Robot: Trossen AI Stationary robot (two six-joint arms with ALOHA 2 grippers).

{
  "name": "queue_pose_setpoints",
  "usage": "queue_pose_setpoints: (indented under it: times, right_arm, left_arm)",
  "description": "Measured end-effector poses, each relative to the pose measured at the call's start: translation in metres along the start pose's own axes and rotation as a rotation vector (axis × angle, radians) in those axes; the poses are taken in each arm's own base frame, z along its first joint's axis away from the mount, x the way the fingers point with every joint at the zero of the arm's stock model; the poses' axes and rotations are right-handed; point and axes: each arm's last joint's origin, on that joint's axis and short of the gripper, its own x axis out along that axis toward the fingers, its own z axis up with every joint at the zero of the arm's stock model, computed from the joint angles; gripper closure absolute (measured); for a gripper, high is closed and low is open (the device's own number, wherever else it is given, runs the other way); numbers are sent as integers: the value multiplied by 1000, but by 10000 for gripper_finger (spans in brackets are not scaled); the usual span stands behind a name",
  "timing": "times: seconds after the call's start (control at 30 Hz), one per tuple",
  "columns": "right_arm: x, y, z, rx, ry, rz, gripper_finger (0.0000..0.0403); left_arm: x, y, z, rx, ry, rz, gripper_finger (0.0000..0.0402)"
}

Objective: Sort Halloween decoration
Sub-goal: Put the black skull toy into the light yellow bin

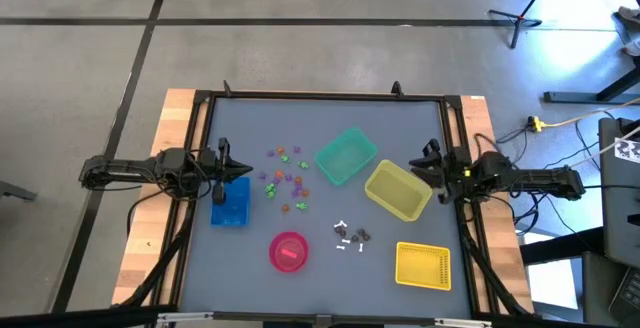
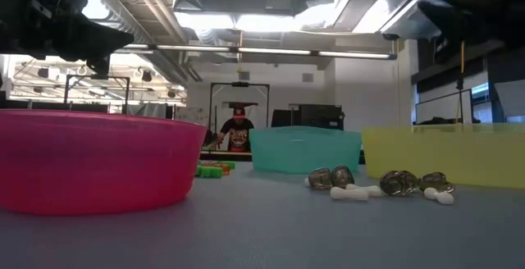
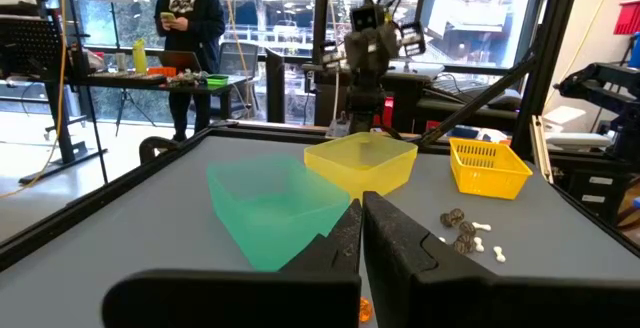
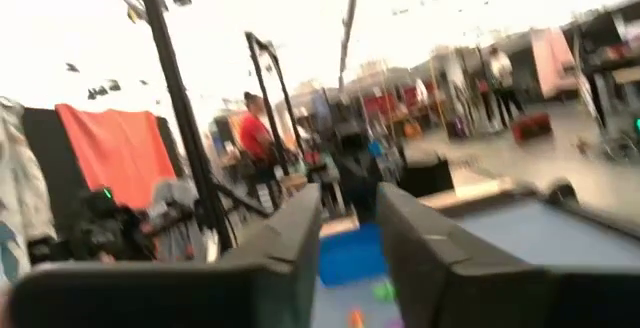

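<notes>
The table point(image 1: 330, 268) has a grey-blue mat inside a dark frame, with bare wood strips along both sides. Both arms hang over the side edges, so the whole middle of the mat is free between them.

The left gripper point(image 1: 226, 158) is at the left edge, above the mat. Its jaws are pressed together and hold nothing. Just beside it, a little toward the near edge, stands the blue bin point(image 1: 230, 204). The right gripper point(image 1: 425, 160) is at the right edge, also in the air. In the right wrist view its two fingers point(image 4: 285, 238) stand a little apart with an empty gap between them; it holds nothing. The yellow bin point(image 1: 398, 189) is just beside it, and the green bin point(image 1: 346, 156) is farther in, close to the yellow one at a corner.

The trinkets lie in two groups. The coloured group point(image 1: 285, 180), in purple, orange and green, lies on the mat between the left gripper and the green bin, nearer to the left gripper. The white and dark grey group point(image 1: 351, 235) lies toward the near edge, between the pink bowl point(image 1: 288, 250) and the yellow basket point(image 1: 423, 265), well apart from both grippers.

Behind the table the room is open, with desks and stands. A person point(image 3: 188, 18) stands there at a desk.
</notes>
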Motion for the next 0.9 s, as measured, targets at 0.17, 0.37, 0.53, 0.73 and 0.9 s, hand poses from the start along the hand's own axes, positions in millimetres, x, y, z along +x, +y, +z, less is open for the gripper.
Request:
queue_pose_setpoints:
  times: [0.17, 0.37, 0.53, 0.73, 0.9]
  right_arm:
    - [3, 8, 26, -1, -78, 24, 212]
    - [26, 15, 48, -12, -8, 28, 176]
    - [60, 22, 66, -53, 133, 66, 180]
    - [102, 27, 82, -33, 406, 28, 184]
    - [135, 26, 80, -2, 641, -37, 185]
  left_arm:
    - [0, 0, 0, 0, 0, 0, 401]
    - [0, 0, 0, 0, 0, 0, 401]
    - [0, 0, 0, 0, 0, 0, 401]
    - [0, 0, 0, 0, 0, 0, 401]
    - [0, 0, 0, 0, 0, 1, 401]
